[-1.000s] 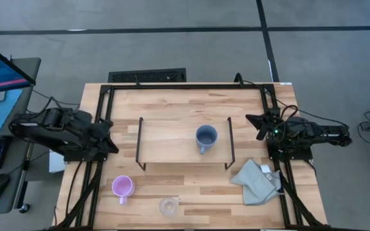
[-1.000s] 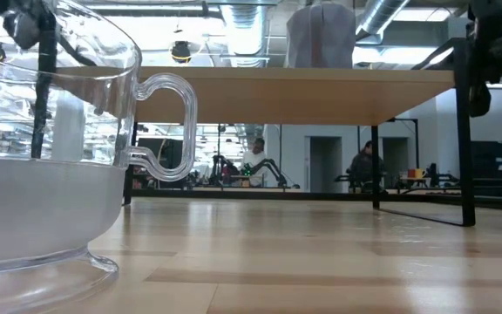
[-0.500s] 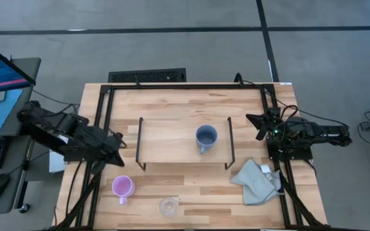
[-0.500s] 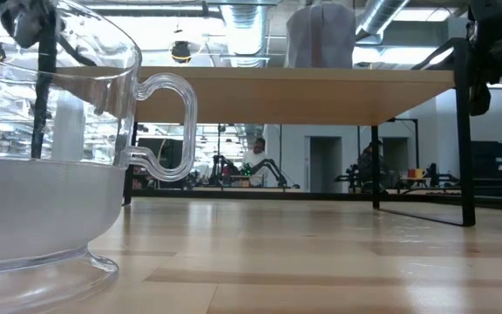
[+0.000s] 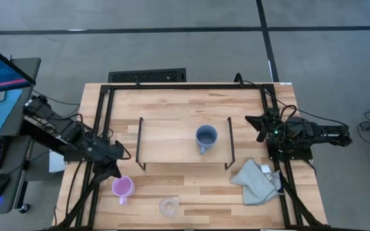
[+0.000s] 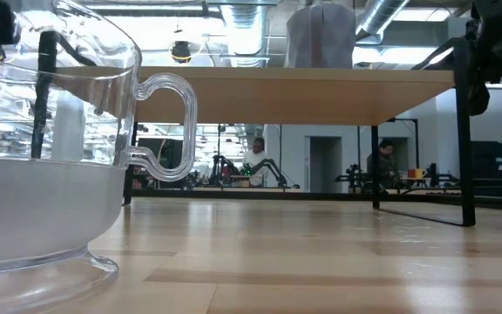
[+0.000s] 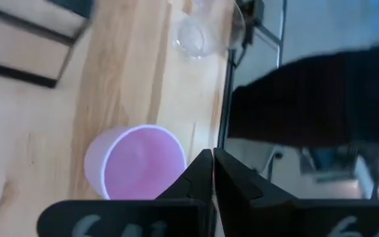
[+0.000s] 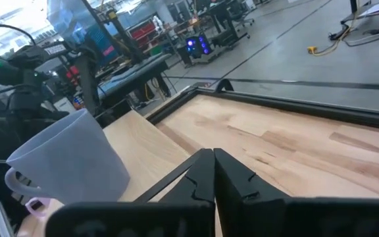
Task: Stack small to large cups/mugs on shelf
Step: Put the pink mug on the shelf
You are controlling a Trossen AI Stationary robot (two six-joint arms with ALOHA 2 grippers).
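The pink-purple mug (image 5: pixel 122 187) stands upright on the table near its left near corner, and it also shows open side up in the left wrist view (image 7: pixel 143 164). My left gripper (image 5: pixel 116 169) hovers just beyond its far side, shut (image 7: pixel 212 164), touching nothing. The clear glass cup (image 5: pixel 168 206) stands by the near edge and fills the left of the low view (image 6: pixel 50 148). The blue-grey mug (image 5: pixel 205 137) stands on the shelf's wooden top (image 5: pixel 166 138). My right gripper (image 5: pixel 261 126) waits shut at the table's right edge.
A grey-green cloth (image 5: pixel 257 181) lies crumpled near the right near corner. The shelf's black wire legs (image 5: pixel 139 144) stand close to my left gripper. The table's black frame (image 5: pixel 101 122) runs along its edges. A monitor and keyboard sit off the left side.
My left arm has reached out from the table's left edge and swung toward the near edge. Its gripper has travelled from beside the shelf's left end to just above the far side of the pink-purple mug. The mugs and the cup have stayed put.
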